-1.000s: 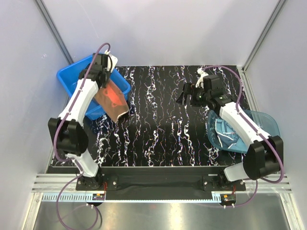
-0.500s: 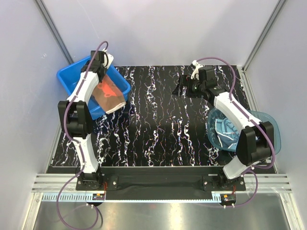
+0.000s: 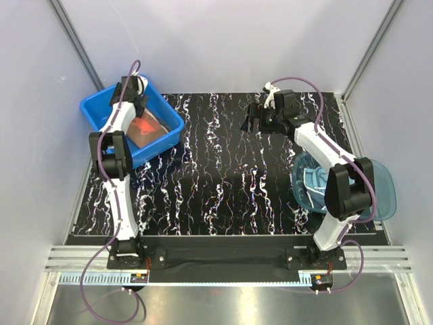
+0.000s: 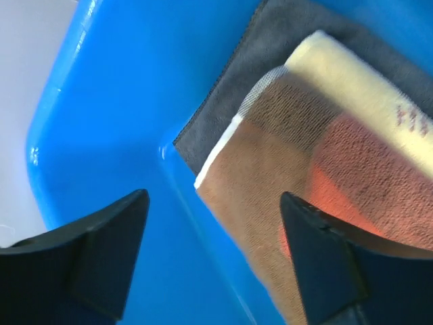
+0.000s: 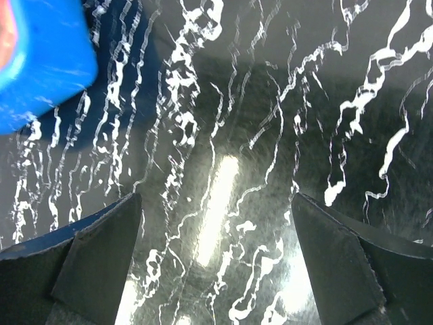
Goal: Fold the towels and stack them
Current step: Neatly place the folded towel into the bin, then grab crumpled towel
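Since whatever remains unfolded decides which arm goes next, we start from above. The left gripper (image 3: pixel 137 105) hangs over the blue plastic tub (image 3: pixel 91 112) at the far left. The brown towel with red lettering (image 3: pixel 147 128) lies inside the tub, just to the near side of that gripper and free of it. The right gripper (image 3: pixel 252 125) hovers over the far middle of the black marbled table (image 3: pixel 216 176), holding nothing. At the right edge sits the translucent teal bowl (image 3: pixel 387 183). The bunched light blue towel (image 3: pixel 312 184) in it lies nearer than the right gripper and to its right, and well apart from the left gripper. We judge the right arm much the closer, reaching back toward its own base. The heap is too crumpled for us to name a long axis.

In the left wrist view, the left gripper (image 4: pixel 213 257) stands open, with nothing pinched between its spread fingers. Below it the brown towel (image 4: pixel 270 176) tops a folded yellow towel (image 4: pixel 352 74). That rests on a dark grey towel (image 4: pixel 230 101) on the tub (image 4: pixel 135 101) floor. The stack's long edges run diagonally, upper left to lower right.

In the right wrist view, the right gripper (image 5: pixel 216 264) is spread wide above the table (image 5: pixel 230 135). A corner of the tub (image 5: pixel 40 54) shows at upper left. No towel but a bit of the brown one appears here, so we think this gripper faces away from the bowl.
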Robot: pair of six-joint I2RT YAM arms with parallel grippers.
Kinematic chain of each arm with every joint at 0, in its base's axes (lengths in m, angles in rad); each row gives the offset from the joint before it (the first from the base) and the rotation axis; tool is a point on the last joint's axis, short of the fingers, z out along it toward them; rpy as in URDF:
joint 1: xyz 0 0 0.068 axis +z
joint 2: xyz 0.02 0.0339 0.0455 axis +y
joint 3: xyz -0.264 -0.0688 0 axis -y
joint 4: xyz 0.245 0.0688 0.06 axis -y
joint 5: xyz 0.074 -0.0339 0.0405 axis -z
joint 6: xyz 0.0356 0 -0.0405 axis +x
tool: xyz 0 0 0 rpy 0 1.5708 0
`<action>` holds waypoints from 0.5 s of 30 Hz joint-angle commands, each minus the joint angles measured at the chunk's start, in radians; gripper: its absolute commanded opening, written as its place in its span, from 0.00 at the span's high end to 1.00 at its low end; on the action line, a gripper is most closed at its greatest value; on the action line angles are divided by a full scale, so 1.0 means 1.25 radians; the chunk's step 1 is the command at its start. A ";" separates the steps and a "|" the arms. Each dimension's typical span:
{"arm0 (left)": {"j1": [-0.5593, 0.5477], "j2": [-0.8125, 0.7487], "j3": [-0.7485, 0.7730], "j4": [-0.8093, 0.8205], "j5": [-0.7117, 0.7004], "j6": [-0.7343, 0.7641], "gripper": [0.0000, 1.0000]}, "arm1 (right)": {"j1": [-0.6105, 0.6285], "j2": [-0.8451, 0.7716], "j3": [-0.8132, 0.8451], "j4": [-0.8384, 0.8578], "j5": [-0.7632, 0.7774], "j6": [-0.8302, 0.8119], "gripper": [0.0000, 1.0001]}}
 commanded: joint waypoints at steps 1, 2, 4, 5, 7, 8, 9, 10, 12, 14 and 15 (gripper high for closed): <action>-0.046 -0.088 0.079 0.052 -0.059 -0.100 0.03 | 0.000 -0.013 0.031 -0.010 0.034 0.008 0.00; -0.051 -0.110 0.079 0.043 -0.069 -0.114 0.01 | 0.000 -0.020 0.018 -0.012 0.055 0.032 0.00; -0.097 -0.151 0.076 -0.011 -0.044 -0.168 0.01 | 0.000 -0.052 0.001 -0.017 0.099 0.066 0.00; -0.113 -0.202 0.062 -0.026 -0.025 -0.192 0.01 | 0.000 -0.063 -0.008 -0.029 0.160 0.093 0.00; -0.165 -0.260 0.035 -0.069 0.020 -0.244 0.01 | -0.001 -0.095 -0.009 -0.096 0.252 0.125 0.00; -0.181 -0.291 0.017 -0.074 0.052 -0.267 0.01 | -0.003 -0.104 0.001 -0.127 0.346 0.158 0.00; -0.197 -0.357 -0.027 -0.081 0.073 -0.281 0.01 | -0.009 -0.116 0.006 -0.158 0.382 0.169 0.00; -0.226 -0.388 -0.053 -0.082 0.093 -0.314 0.01 | -0.022 -0.122 0.012 -0.220 0.414 0.177 0.00; -0.247 -0.472 -0.134 -0.079 0.192 -0.343 0.01 | -0.028 -0.145 0.008 -0.298 0.543 0.197 0.00; -0.257 -0.507 -0.175 -0.098 0.322 -0.394 0.01 | -0.061 -0.168 -0.027 -0.330 0.616 0.222 0.00; -0.256 -0.529 -0.182 -0.130 0.344 -0.416 0.01 | -0.079 -0.192 -0.041 -0.360 0.621 0.239 0.00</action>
